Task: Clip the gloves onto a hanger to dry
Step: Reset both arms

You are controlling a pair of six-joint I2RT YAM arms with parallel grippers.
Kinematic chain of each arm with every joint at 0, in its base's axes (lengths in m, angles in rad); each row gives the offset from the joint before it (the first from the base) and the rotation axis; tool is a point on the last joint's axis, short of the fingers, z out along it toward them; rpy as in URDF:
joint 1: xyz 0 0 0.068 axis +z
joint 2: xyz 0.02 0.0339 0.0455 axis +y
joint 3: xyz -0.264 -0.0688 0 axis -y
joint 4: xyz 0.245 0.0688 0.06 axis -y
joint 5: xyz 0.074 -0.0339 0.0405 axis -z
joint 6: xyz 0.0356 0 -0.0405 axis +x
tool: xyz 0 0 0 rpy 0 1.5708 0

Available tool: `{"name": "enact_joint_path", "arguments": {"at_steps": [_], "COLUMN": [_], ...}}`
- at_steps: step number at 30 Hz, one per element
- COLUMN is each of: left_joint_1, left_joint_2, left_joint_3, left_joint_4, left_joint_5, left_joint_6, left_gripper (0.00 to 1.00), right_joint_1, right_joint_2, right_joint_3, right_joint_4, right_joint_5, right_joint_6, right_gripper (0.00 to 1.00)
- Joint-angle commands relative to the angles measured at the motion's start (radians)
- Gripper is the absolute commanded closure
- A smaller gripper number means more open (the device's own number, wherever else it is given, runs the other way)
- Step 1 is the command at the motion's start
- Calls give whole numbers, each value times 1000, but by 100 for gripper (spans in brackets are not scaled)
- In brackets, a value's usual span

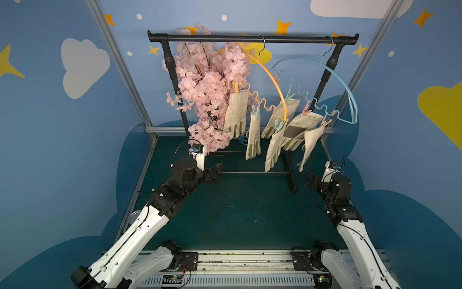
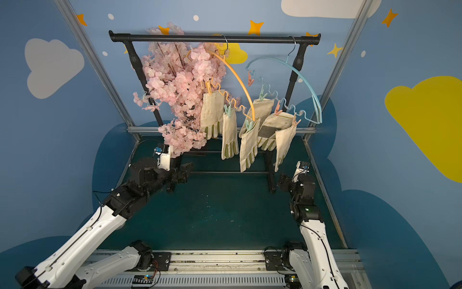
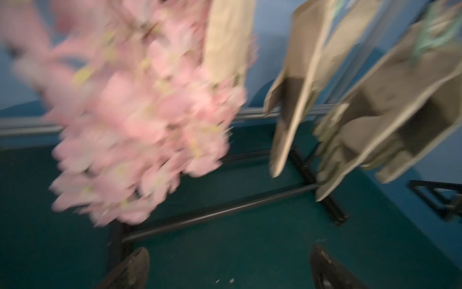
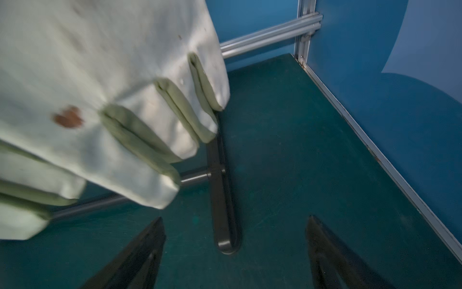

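Several cream gloves (image 1: 253, 135) (image 2: 228, 135) with olive strips hang fingers down from pegs on an orange hanger (image 1: 272, 75) and a blue hanger (image 1: 332, 72). Both hangers hook over the black rail (image 1: 250, 38). My left gripper (image 1: 217, 170) (image 3: 230, 262) is open and empty, high over the green floor, left of and below the gloves. My right gripper (image 1: 308, 180) (image 4: 235, 225) is also open and empty, below the rightmost glove (image 1: 311, 142). That glove's fingers (image 4: 112, 75) hang just beyond the jaws in the right wrist view. The left wrist view is blurred.
A pink blossom branch (image 1: 207, 95) (image 3: 140, 112) hangs on the rack's left side, close above my left gripper. The rack's black foot (image 1: 292, 180) (image 4: 225, 212) and low crossbar (image 1: 252, 172) lie on the floor. Blue walls and aluminium posts (image 1: 120, 65) close in both sides.
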State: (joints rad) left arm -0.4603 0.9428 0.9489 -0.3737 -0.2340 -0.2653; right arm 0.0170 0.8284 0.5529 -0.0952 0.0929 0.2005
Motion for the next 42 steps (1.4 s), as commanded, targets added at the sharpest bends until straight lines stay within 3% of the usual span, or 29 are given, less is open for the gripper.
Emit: {"name": "enact_joint_path", "arguments": {"at_steps": [1, 4, 7, 9, 12, 18, 24, 28, 29, 31, 37, 42], "left_joint_1": [114, 214, 329, 386, 419, 435, 447, 447, 447, 450, 451, 452], "left_joint_2": [-22, 13, 102, 188, 342, 553, 564, 628, 643, 592, 599, 599], "left_joint_3": [-120, -255, -334, -349, -330, -401, -454, -591, -593, -559, -556, -558], "left_joint_4": [-8, 180, 356, 452, 546, 892, 1001, 1326, 1355, 1196, 1212, 1214], "left_joint_5": [-165, -231, -215, -142, -164, -128, 1, 76, 73, 80, 86, 85], "left_joint_6": [7, 94, 74, 95, 101, 197, 205, 242, 248, 237, 236, 236], "left_gripper": [0, 0, 0, 0, 0, 0, 0, 0, 0, 0, 0, 0], "right_joint_1": [25, 31, 29, 28, 23, -5, -15, -16, -17, -20, -32, -34], "right_joint_2": [98, 234, 370, 440, 523, 607, 698, 744, 741, 732, 756, 644], "right_joint_3": [-19, 27, 71, 81, 105, 139, 76, 14, 22, 49, 115, 116], "right_joint_4": [179, 175, 217, 282, 366, 487, 674, 850, 830, 748, 649, 562], "right_joint_5": [154, 240, 310, 354, 361, 198, 72, 32, 15, -50, -175, -119], "right_joint_6": [-79, -90, -131, -152, -195, -223, -228, -231, -231, -259, -286, -251], "right_gripper": [13, 13, 12, 12, 12, 12, 12, 12, 12, 12, 14, 12]}}
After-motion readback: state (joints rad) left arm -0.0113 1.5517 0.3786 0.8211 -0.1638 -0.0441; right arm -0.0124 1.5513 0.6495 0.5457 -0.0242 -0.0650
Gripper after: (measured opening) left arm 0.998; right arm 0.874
